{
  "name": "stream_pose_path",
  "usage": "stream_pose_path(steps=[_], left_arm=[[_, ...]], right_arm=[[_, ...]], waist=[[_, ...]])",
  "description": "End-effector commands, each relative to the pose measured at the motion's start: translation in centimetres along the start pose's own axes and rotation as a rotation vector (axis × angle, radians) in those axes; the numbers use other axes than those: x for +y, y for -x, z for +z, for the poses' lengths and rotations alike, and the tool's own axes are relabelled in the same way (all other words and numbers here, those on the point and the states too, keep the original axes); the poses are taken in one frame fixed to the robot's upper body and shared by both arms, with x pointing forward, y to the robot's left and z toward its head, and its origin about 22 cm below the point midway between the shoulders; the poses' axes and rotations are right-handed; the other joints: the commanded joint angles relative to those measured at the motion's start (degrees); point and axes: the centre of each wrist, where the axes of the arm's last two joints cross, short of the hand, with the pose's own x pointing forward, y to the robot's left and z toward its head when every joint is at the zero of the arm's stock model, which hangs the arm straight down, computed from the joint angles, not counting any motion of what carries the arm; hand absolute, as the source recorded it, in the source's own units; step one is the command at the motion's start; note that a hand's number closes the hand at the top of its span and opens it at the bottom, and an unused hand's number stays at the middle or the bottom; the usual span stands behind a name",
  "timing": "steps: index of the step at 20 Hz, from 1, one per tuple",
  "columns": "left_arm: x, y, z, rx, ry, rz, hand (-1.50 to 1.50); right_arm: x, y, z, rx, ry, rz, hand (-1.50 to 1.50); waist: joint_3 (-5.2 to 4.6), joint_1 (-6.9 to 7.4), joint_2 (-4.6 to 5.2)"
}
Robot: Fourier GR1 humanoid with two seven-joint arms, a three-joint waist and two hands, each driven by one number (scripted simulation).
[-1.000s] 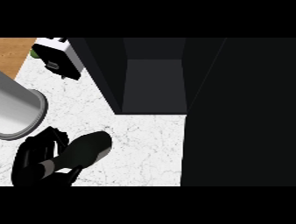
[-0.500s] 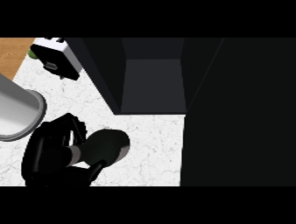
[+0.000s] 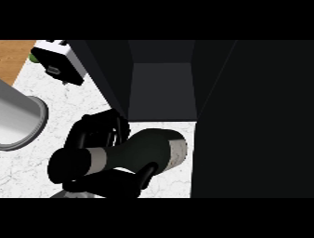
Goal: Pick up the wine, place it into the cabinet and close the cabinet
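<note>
The wine bottle point(image 3: 142, 151) is dark, with a grey label band near its base and a grey band on its neck. It lies almost level above the white marble counter point(image 3: 63, 104), base pointing right towards the cabinet and black cap to the left. My left hand point(image 3: 99, 130) is shut on it, fingers curled over the top and thumb under the body. The dark cabinet point(image 3: 161, 88) stands open just beyond the bottle's base. My right hand does not show.
A thick grey cylinder point(image 3: 5, 118) crosses the left edge. A white and black box point(image 3: 60, 62) sits at the counter's far left, beside a wooden surface point(image 3: 2, 56). A large dark panel point(image 3: 263, 121), probably the cabinet's door, fills the right side.
My left hand has carried the bottle to the right and a little up, closer to the cabinet's opening. The bottle now lies flatter. The grey cylinder has stayed put.
</note>
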Motion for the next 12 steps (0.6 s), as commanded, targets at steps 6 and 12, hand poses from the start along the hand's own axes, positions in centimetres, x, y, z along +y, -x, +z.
stream_pose_path(steps=[6,12], left_arm=[[-5.8,-1.8,-1.9,-0.028,-0.033,-0.018,1.50],[-6.9,0.2,-1.7,-0.018,-0.058,-0.039,1.50]], right_arm=[[1.5,-1.2,1.6,-0.056,-0.011,-0.055,-1.50],[-0.4,-2.1,2.7,-0.060,-0.032,-0.029,-1.50]], waist=[[0.00,0.07,-0.02],[0.01,-0.23,-0.03]])
